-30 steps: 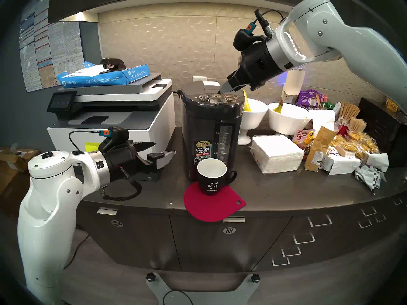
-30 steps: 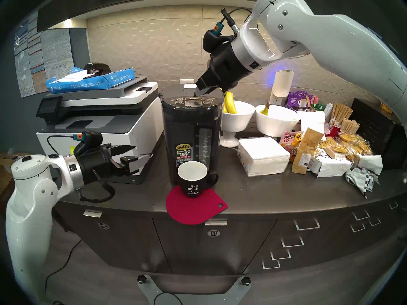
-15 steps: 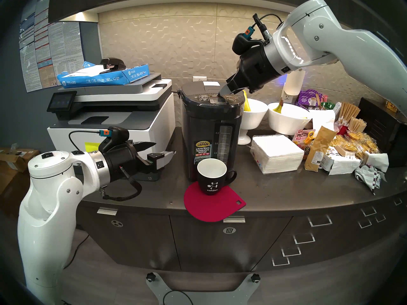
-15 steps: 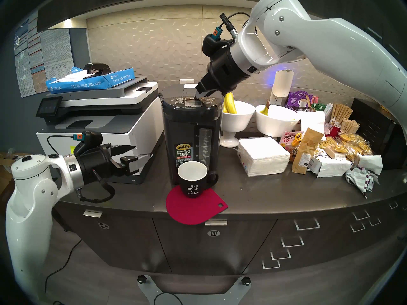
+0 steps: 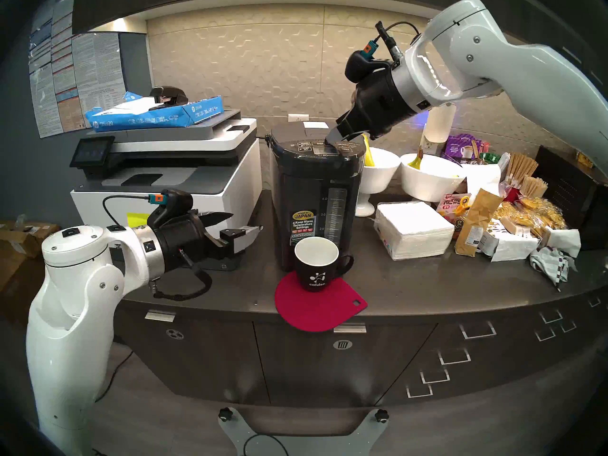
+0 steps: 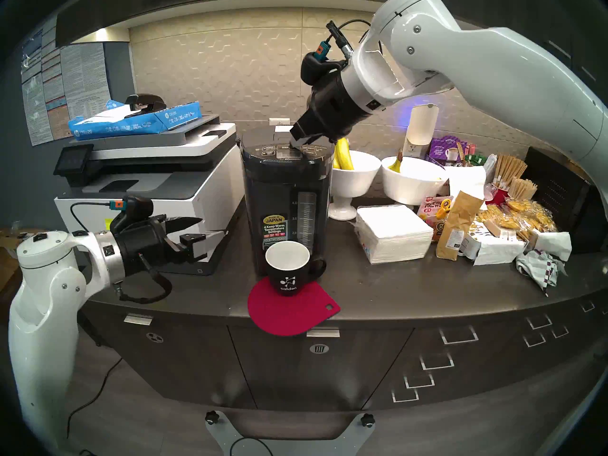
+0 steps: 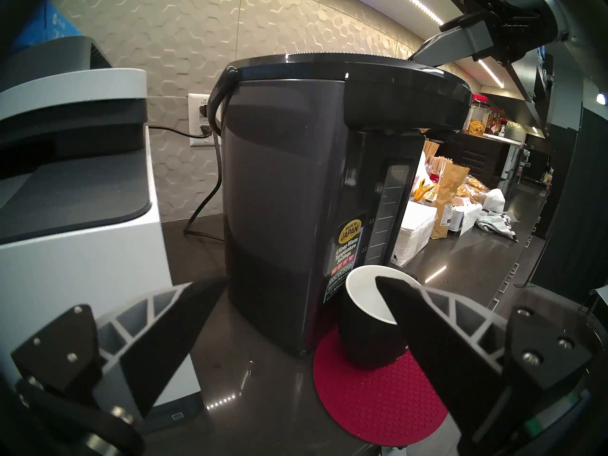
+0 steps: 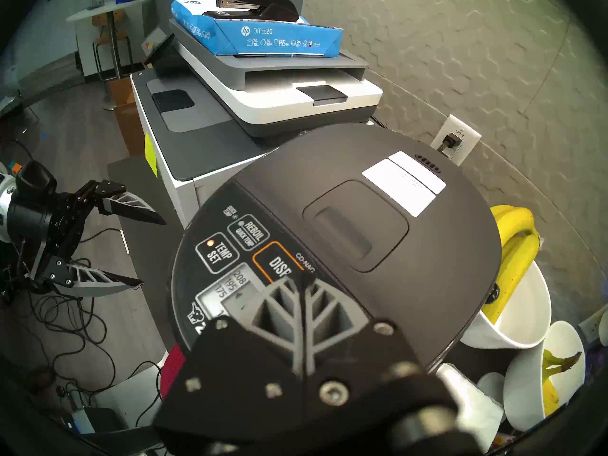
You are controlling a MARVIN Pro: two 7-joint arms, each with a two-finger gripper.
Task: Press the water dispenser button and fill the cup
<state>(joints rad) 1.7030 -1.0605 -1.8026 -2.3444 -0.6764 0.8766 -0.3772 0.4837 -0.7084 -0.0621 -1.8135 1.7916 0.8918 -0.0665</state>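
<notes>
Fingers pressed together, the right gripper (image 8: 301,281) tips the orange-outlined "DISPENSE" button (image 8: 276,264) atop the dark-grey "Made in Japan" water dispenser (image 5: 316,195); the black "calder" mug (image 5: 316,264) waits on a red mat (image 5: 319,305) at its near side. The left gripper (image 5: 245,223) hovers left, spread.

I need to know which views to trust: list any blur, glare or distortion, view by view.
Right wrist: right gripper's housing blurred; button legible. Left wrist: sharp, glare streaks on the counter. Head views: fisheye bows the counter edge; violet glow behind the right arm.
</notes>
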